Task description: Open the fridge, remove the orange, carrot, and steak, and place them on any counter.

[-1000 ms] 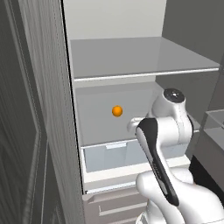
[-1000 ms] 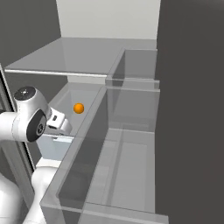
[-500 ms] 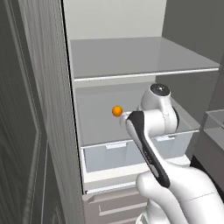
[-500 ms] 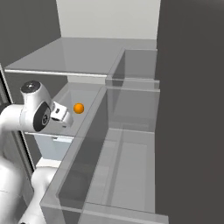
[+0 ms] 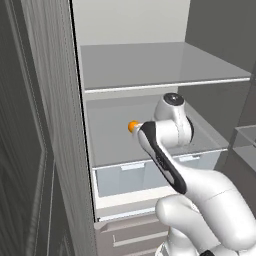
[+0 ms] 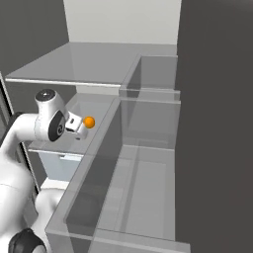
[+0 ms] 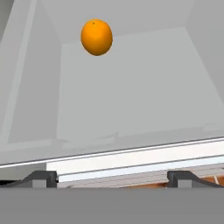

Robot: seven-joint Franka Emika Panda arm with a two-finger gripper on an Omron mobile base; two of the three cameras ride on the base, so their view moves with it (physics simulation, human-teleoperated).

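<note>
Left base view
- fridge [image 5: 150, 65]: stands open, white inside, grey shelves across it, a pale drawer [image 5: 150, 172] below the middle shelf.
- orange [image 5: 132, 126]: on the middle shelf, toward the left, partly covered by the arm's wrist.
- arm: reaches from the lower right into the middle compartment; the wrist hides the hand here, so the fingers cannot be judged from this side.

Right base view
- orange [image 6: 89, 121]: on the middle shelf, left of the clear door bins [image 6: 143, 163].
- hand [image 6: 80, 132]: its white block sits just beside the orange, on the orange's left; whether they touch cannot be told.

Hand view
- hand [image 7: 111, 178]: the two dark fingertips [image 7: 41, 177] stand far apart at the bottom edge, jaws spread wide, nothing between them.
- orange [image 7: 96, 36]: ahead of the hand, high in this view and left of the midline, resting on the grey shelf floor about midway to the back wall; clear of both fingertips.
- shelf edge: a white lip runs across just beyond the fingertips, between the hand and the orange.
</note>
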